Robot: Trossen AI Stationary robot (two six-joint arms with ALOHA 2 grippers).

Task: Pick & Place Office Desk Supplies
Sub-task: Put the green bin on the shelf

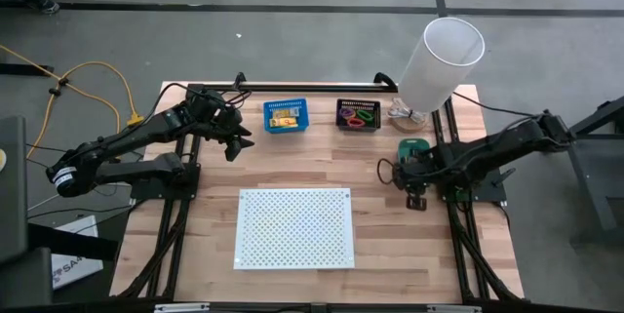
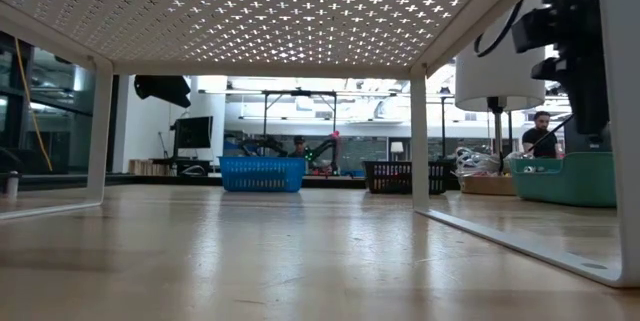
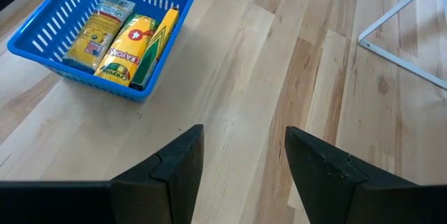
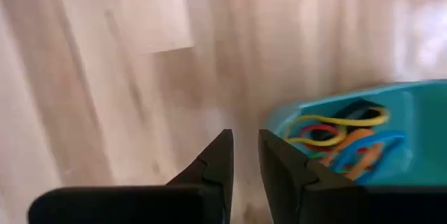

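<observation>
Yellow packets [image 3: 122, 39] flat in blue bin [image 3: 42, 51]

Wood surface [image 1: 380, 215] w/ white perforated board [image 1: 294, 227] at front-centre, raised on legs. Blue slotted bin [image 1: 286, 116] and black slotted bin [image 1: 358, 115] side by side at back edge. Teal bin [image 1: 412, 146] right of black one. White lamp shade [image 1: 441, 63] at back-right corner. Yellow cable [image 1: 88, 84] on floor, left. Person [image 2: 540, 133] in room beyond, low view.

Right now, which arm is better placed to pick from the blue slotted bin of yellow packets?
Left. The left gripper hangs open just beside the blue slotted bin; the right gripper is across the table by the green bin.
</observation>
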